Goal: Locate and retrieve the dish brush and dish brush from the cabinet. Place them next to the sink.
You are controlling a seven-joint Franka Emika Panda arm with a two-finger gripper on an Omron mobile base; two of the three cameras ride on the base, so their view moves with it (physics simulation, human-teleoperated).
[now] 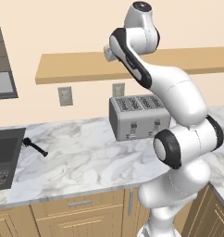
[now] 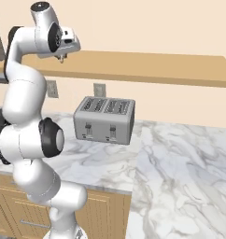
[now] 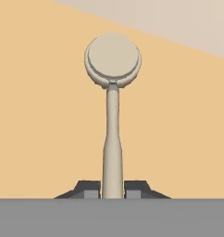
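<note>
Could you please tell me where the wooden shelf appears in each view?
Left base: shelf spans the upper middle, behind the arm.
Right base: runs from the arm to the right edge.
Hand: tan surface behind the brush.
Shared landmark: the tool, shut on the brush.
</note>
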